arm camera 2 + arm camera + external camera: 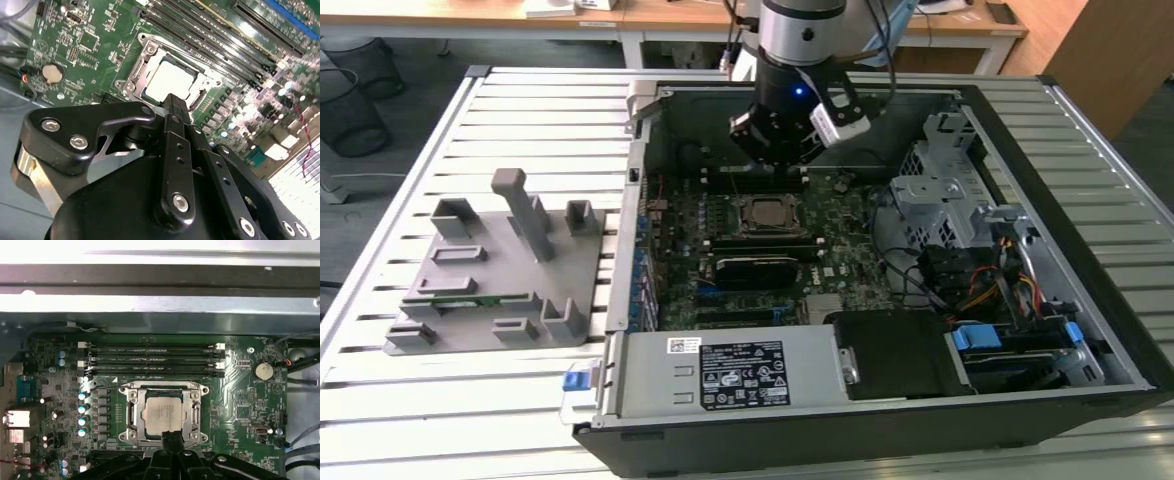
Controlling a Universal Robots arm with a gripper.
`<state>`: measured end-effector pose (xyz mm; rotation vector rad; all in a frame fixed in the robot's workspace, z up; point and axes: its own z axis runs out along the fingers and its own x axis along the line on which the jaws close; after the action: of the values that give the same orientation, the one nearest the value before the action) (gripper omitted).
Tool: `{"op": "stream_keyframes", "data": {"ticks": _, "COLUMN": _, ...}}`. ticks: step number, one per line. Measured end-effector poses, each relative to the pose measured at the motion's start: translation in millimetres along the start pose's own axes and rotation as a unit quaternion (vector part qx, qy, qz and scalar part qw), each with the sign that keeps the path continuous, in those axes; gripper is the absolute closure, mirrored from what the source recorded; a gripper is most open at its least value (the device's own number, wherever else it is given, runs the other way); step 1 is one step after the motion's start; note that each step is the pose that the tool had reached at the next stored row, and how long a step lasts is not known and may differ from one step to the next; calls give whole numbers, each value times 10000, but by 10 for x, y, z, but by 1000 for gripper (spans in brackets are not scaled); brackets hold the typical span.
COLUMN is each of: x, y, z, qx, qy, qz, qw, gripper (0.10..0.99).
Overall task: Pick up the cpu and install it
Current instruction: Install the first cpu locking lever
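Observation:
The cpu (161, 412), a small square chip with a shiny silver top, lies flat inside the metal-framed socket (131, 412) on the green motherboard (834, 215) of the open computer case (1067, 300). In the exterior view the cpu (765, 213) sits just below my gripper (781, 165), which hangs over the board near the case's far wall. In both wrist views the black fingers are pressed together with nothing between them. My gripper (171, 435) hovers at the socket's edge, apart from the chip (170, 81), as the second wrist view also shows of the gripper (173, 101).
A grey holder fixture (494, 270) carrying a green memory stick (460, 298) stands on the slatted table at the exterior view's left. Inside the case are long memory slots (150, 360), a coin battery (263, 371), a power supply (734, 370), a metal drive cage (941, 190) and cables.

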<state>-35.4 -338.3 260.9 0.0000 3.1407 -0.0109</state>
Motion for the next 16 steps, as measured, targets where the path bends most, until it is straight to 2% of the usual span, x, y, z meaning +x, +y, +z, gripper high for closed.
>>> {"op": "stream_keyframes", "data": {"ticks": 16, "x": 353, "y": 0, "z": 7, "qx": -1, "qy": -24, "qz": -31, "qw": 10000, "gripper": 980}}
